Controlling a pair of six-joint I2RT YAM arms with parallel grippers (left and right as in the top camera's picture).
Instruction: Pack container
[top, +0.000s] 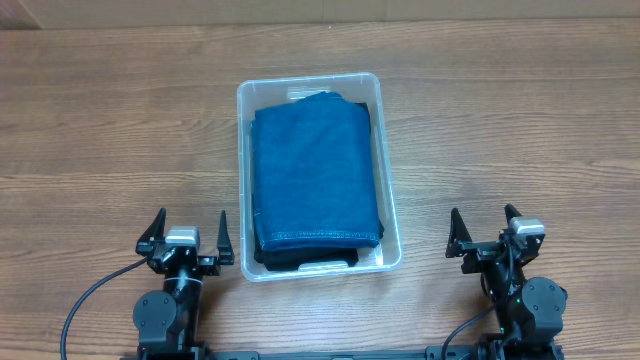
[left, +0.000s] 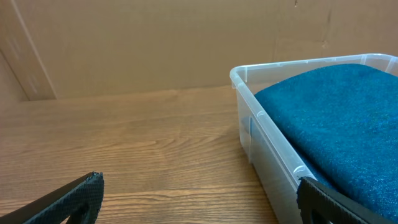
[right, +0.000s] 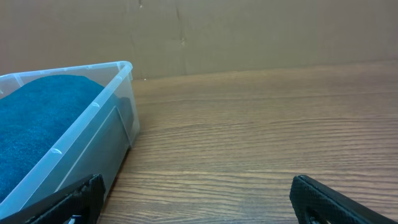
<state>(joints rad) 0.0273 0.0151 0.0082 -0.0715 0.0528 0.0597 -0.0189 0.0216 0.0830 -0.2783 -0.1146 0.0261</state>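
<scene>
The container (top: 241, 180) stands on the table (top: 100, 120) between the two arms and a little in front of them. Its long axis runs straight away from the robot, so each arm faces one long wall from the side.

The left gripper (top: 190, 220) is just beside the near left corner. The right gripper (top: 482, 222) is farther away from the right wall, with bare wood between. So the left arm is the nearer one, and I judge it would reach the bin with less travel. In the left wrist view the bin lies to the right of the jaws; in the right wrist view it lies to the left.

Both pairs of jaws stand wide open and have nothing between them.

The container is clear plastic with rounded corners. A folded blue cloth (top: 315, 175) fills most of it and lies along the same long axis, its top about level with the rim. Under it, a dark cloth (top: 305, 262) shows at the near end. From this, the packing looks nearly complete or complete.
</scene>
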